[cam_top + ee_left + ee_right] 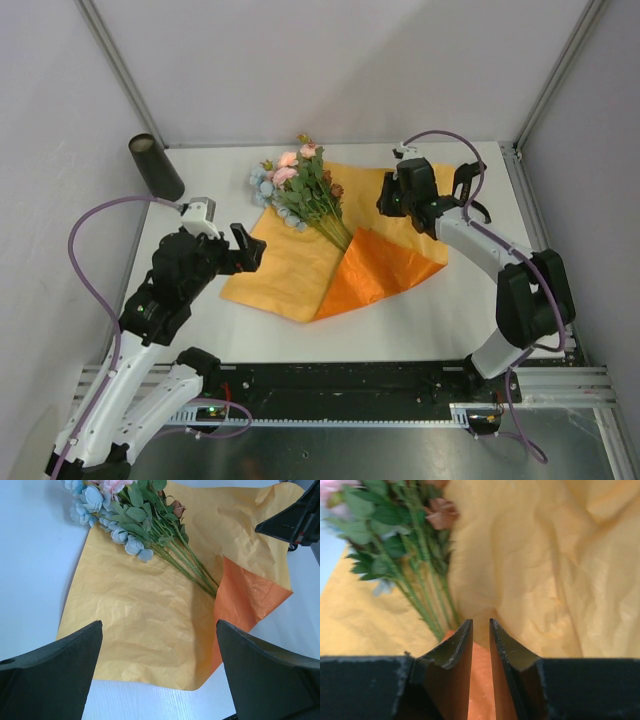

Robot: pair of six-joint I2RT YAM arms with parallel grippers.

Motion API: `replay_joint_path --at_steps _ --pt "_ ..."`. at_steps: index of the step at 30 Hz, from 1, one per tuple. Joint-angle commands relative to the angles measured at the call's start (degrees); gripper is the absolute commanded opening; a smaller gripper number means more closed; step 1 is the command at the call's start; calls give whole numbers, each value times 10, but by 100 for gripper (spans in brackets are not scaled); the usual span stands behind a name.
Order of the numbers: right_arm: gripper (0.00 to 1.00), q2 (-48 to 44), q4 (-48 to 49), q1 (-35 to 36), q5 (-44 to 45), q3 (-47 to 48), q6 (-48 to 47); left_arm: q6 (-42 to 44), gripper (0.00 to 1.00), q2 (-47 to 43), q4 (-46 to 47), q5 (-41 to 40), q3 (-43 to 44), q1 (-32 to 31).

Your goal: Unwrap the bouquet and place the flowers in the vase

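Green-stemmed flowers [305,190] on opened, crinkled paper [285,270]
Matte yellow face, glossy orange corner [385,270] folded over; left hand [159,625] released wide, right hand [481,622] nearly clenched, grasp impossible to tell.

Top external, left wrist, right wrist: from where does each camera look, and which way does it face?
Top external: above and behind the robot, facing down at the table; left arm and right arm show.
Left wrist: above the left edge of the yellow paper, facing across it toward the flowers; jaws wide open.
Right wrist: low over the paper, facing the stems; jaws almost together.
Shared: paper and flowers.
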Motion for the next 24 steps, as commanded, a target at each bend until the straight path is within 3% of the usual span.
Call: replay_joint_path --at_steps 1,17,24 --pt "25 34 10 -33 33 -9 27 17 100 -4 7 -16 -3 4" --pt "25 143 -19 -88 36 -25 78 16 100 3 2 -28 -4 6" --pt "31 170 -25 -100 12 -25 85 17 100 6 2 -29 -3 6"
